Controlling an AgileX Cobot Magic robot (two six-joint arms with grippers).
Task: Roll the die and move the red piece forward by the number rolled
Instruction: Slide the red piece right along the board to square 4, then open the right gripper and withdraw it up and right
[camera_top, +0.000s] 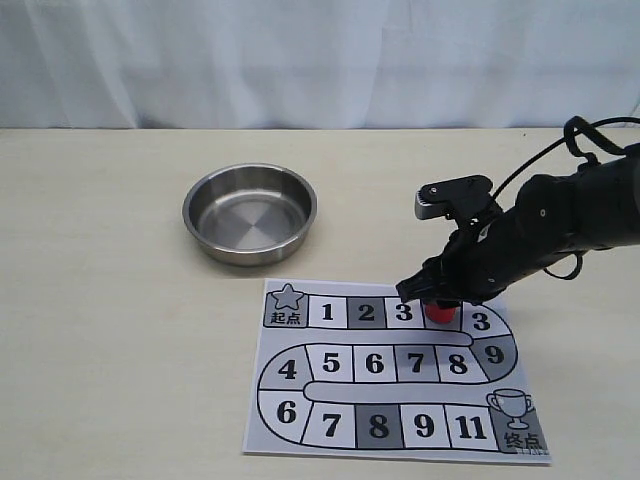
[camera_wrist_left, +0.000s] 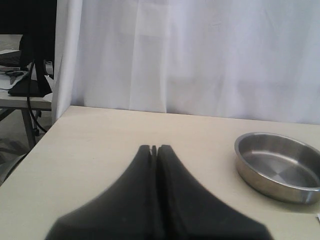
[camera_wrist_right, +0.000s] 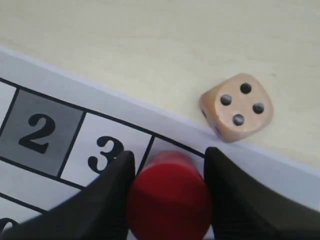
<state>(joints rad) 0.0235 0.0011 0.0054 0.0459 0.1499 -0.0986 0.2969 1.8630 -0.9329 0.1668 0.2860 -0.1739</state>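
Pale tabletop (camera_top: 120, 380) is running nearest the lens along the lower edge of the exterior view and is filling most of that frame, with a white curtain (camera_top: 300, 60) hanging across the top.

Item 1: a printed board sheet (camera_top: 375, 364) is lying flat at lower centre, showing a numbered track from a star square to a trophy square.

Item 2: the right arm (camera_top: 560, 225) is reaching in from the right edge, angling down toward the sheet's top row.

Item 3: a steel bowl (camera_top: 250, 254) is sitting upright at centre left, just behind the sheet's top-left corner.

Item 4: the left gripper (camera_wrist_left: 154, 148) is showing only in the left wrist view, at lower centre. Its fingers are pressing together with nothing between them.

Item 5: the right gripper (camera_top: 432, 297) is closing on the red piece (camera_wrist_right: 169, 200), one finger pressing each side.

Item 6: the red piece is standing upright over the top-row square just right of the first "3". Whether its base is touching the sheet cannot be told from these views.

Item 7: the die (camera_wrist_right: 236, 107) is lying at centre right of the right wrist view, on bare tabletop just beside the sheet's edge and near the red piece. Four dots are facing up.
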